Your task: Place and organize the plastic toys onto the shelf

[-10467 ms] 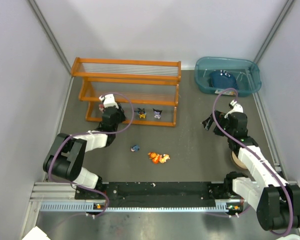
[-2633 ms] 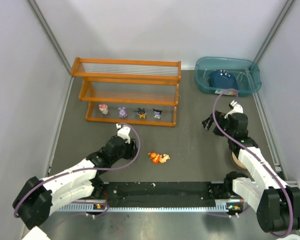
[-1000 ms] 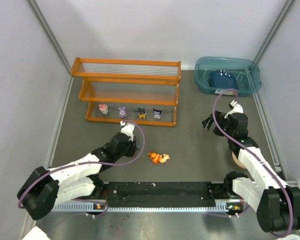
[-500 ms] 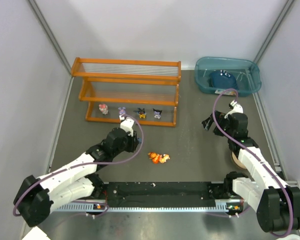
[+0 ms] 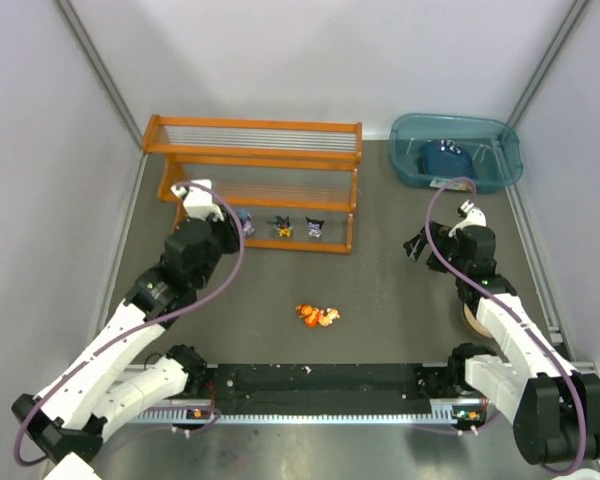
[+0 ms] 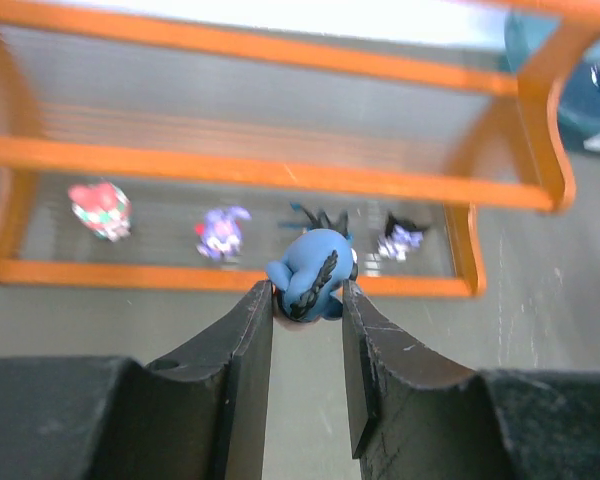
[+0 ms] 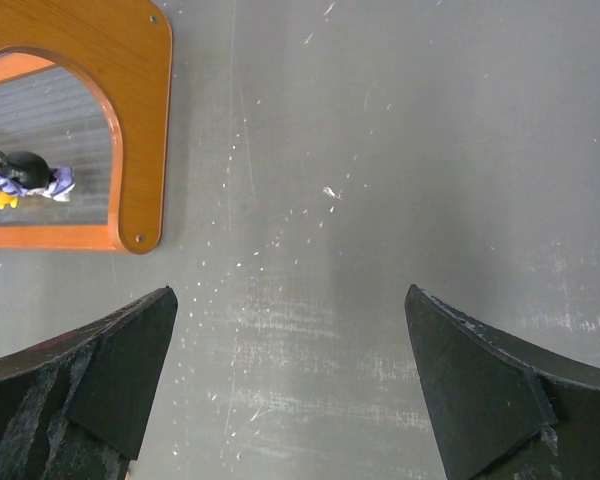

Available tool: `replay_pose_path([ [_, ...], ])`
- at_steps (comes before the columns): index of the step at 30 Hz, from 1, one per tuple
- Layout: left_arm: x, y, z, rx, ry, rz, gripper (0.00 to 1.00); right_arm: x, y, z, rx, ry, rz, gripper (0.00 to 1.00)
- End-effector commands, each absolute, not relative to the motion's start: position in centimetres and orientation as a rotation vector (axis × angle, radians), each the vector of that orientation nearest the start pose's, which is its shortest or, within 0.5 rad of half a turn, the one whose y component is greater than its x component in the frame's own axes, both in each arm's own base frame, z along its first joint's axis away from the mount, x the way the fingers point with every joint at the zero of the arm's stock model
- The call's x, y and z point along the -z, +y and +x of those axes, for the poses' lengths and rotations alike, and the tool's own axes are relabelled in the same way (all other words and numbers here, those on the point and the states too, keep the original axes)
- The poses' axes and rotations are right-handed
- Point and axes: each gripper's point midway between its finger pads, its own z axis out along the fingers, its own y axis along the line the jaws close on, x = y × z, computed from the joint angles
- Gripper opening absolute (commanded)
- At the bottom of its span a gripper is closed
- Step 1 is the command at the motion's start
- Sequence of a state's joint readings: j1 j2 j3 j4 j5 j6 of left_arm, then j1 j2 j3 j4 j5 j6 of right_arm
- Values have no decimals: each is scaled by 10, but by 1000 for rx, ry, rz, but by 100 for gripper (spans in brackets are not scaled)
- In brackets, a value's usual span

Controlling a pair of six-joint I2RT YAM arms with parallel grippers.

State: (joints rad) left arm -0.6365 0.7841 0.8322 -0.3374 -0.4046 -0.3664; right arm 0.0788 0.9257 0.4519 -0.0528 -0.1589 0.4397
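Left wrist view: the left gripper [image 6: 306,292] pinches a blue toy [image 6: 310,272] between its two dark fingers [image 6: 250,340], one finger on each side of the toy. The toy is clear of the table [image 5: 380,290] and sits in front of the low front rail of the shelf [image 6: 250,172].

Four toys stand in a row on the lowest tier behind it. A pink toy [image 6: 98,208] is at the left end, with a purple toy [image 6: 220,232] next to it. Then comes a black-and-yellow toy [image 6: 315,215], partly hidden by the blue one, and a black-and-purple toy [image 6: 400,238] at the right. The two upper tiers carry nothing.

Top external view: the left arm reaches to the left half of the shelf front. Orange toys [image 5: 318,316] lie on the table, well apart from the shelf and between the two arms; how many they are cannot be told. A teal bin [image 5: 410,165] with a dark blue item [image 5: 443,158] in it stands at the far right.

Right wrist view: the right gripper [image 7: 290,292] hangs with its fingers spread wide over bare table, holding nothing, beside the right end panel of the shelf.
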Motion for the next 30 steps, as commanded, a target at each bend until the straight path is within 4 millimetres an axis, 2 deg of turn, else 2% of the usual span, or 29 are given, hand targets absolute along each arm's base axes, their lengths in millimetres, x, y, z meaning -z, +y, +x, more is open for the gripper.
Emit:
replay_pose_path([
  [1, -296, -94, 296, 202, 1814, -111, 0, -121, 74, 298, -500, 2066, 264, 99],
  [2, -304, -96, 299, 248, 1805, -95, 0, -123, 73, 298, -500, 2060, 264, 99],
  [3, -303, -80, 310, 212, 1812, -136, 0, -122, 73, 298, -500, 2061, 265, 99],
  [4, -311, -74, 314, 213, 1805, -143, 0, -123, 73, 298, -501, 2058, 264, 99],
  [6, -308, -58, 327, 192, 1828, -164, 0, -124, 73, 297, -503, 2057, 264, 99],
  [11, -318, -26, 349, 169, 1811, -204, 0, -126, 74, 298, -507, 2053, 261, 99],
  [12, -314, -18, 354, 161, 1823, -215, 0, -125, 74, 297, -508, 2053, 263, 99],
  [13, -318, -15, 358, 163, 1818, -212, 0, -125, 74, 297, -509, 2053, 264, 99],
  [14, -312, -9, 365, 152, 1839, -223, 0, -126, 74, 298, -510, 2052, 261, 99],
  [15, -311, -10, 369, 148, 1844, -210, 0, -126, 75, 298, -511, 2052, 260, 99],
  [16, -315, 0, 373, 136, 1838, -228, 0, -125, 75, 297, -511, 2055, 262, 99],
  [17, -308, 5, 379, 124, 1856, -242, 0, -126, 75, 298, -510, 2053, 263, 99],
  [19, -308, 5, 387, 152, 1854, -243, 0, -126, 75, 298, -509, 2052, 261, 99],
  [26, -292, 10, 411, 191, 1864, -363, 0, -125, 74, 298, -504, 2055, 265, 99],
  [30, -286, 24, 415, 142, 1854, -482, 0, -126, 73, 298, -505, 2052, 269, 99],
])
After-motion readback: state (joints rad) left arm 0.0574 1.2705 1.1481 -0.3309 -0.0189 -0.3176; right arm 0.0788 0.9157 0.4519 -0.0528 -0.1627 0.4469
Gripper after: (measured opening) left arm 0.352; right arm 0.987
